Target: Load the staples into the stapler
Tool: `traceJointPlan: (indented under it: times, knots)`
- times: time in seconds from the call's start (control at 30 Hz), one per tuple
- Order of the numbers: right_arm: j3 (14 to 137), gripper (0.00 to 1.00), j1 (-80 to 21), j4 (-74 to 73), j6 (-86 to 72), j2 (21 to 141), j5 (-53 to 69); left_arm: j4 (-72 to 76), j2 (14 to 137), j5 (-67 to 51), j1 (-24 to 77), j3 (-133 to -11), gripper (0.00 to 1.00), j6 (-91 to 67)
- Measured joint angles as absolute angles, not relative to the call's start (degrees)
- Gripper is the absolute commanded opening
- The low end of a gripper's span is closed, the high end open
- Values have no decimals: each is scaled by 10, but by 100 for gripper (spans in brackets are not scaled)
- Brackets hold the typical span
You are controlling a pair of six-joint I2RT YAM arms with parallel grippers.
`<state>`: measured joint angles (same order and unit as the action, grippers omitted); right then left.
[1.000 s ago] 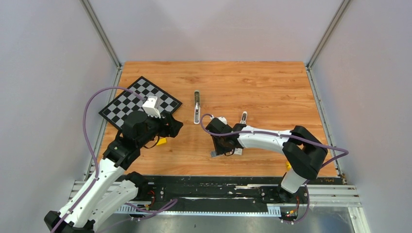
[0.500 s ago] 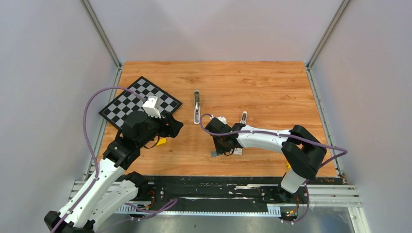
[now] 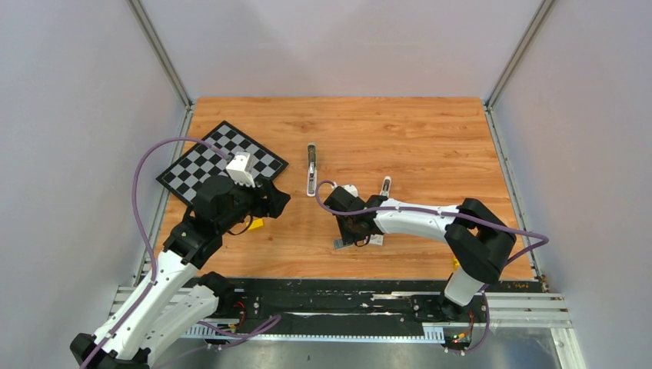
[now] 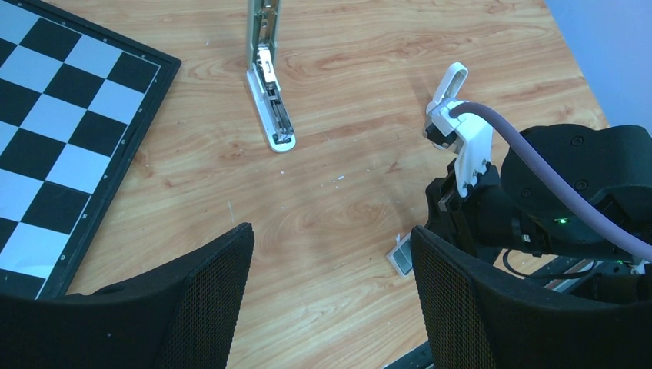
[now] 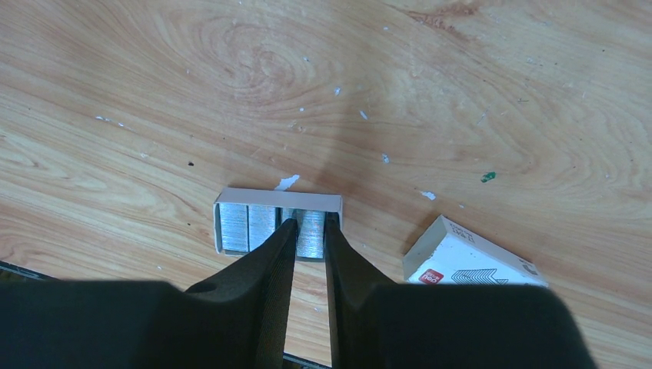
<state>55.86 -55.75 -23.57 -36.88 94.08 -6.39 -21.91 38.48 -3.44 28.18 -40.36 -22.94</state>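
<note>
The stapler (image 3: pixel 311 169) lies opened flat on the wooden table, its metal channel facing up; it also shows in the left wrist view (image 4: pixel 269 100). A small white cardboard tray (image 5: pixel 277 200) holds several silvery staples (image 5: pixel 310 234) side by side. My right gripper (image 5: pixel 310 223) points down into the tray, its fingers closed on either side of one strip at the tray's right end. In the top view it (image 3: pixel 350 234) hides most of the tray. My left gripper (image 4: pixel 330 246) is open and empty, hovering above bare wood left of the right arm.
The white box sleeve (image 5: pixel 473 257) lies just right of the tray. A chessboard (image 3: pixel 207 165) sits at the back left under my left arm. A small yellow block (image 3: pixel 256 224) lies by the left gripper. The black front rail (image 3: pixel 338 296) is close in front of the tray.
</note>
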Motion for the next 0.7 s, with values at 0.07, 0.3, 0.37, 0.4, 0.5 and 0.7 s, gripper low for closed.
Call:
traceJointPlan:
  times: [0.07,0.3,0.37,0.4,0.5,0.7]
  knots:
    - [559,24,-558,-236,-368,941,-65,-217,387,-36,282,-401,77,-230]
    - [559,22,-559,-236,-364,941,-67,-213,397,-51,282,-394,77,-230]
    - [560,21,-559,-236,-364,941,-67,-211,399,-54,282,-394,77,-231]
    - [560,21,-559,-236,-364,940,-67,-211,399,-55,282,-394,77,-232]
    - [560,21,-559,-236,-364,934,-67,-204,404,-62,282,-389,77,-234]
    - [560,21,-559,-239,-364,900,-72,-190,429,-79,282,-371,77,-243]
